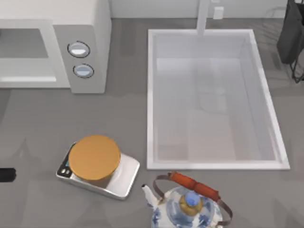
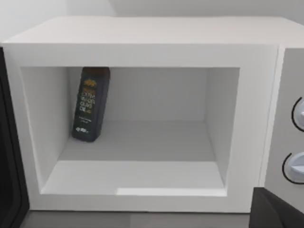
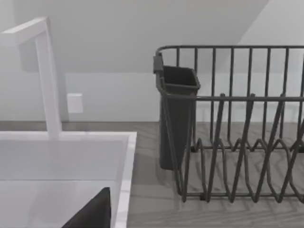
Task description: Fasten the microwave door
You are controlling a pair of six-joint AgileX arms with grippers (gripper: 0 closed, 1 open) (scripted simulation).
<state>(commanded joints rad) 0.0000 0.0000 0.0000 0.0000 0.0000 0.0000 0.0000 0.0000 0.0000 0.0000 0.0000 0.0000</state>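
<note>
Closest to the left wrist camera is a dark bit of the left gripper (image 2: 279, 212), right in front of the microwave (image 2: 142, 33). I cannot tell how wide it is open or if it holds anything. The microwave door (image 2: 8, 156) is swung open, on the side of the opening away from the dials (image 2: 297, 166). Only its dark edge shows. Inside, a dark bottle (image 2: 91, 104) stands upright at the back, against the wall on the door side. The rest of the white floor inside is bare.

From above, the microwave sits at 10 o'clock on the table (image 1: 28, 123). A wide strip of bare grey table lies in front of it. A narrow bare strip runs between its dial side and the sink (image 1: 151, 95), which fills the middle out to 3 o'clock. A silver scale (image 1: 124, 176) with an orange disc (image 1: 94, 156) sits at 7 o'clock. A blue and white teapot (image 1: 187, 209) stands at 6 o'clock, just beside the sink's near rim.

A dark bit of the right gripper (image 3: 92, 213) shows in its own wrist view, and I cannot tell its state either. Its camera sees the white tap (image 3: 47, 76) and a black dish rack (image 3: 237, 142) with a cup bin (image 3: 175, 114), beside the sink's edge.
</note>
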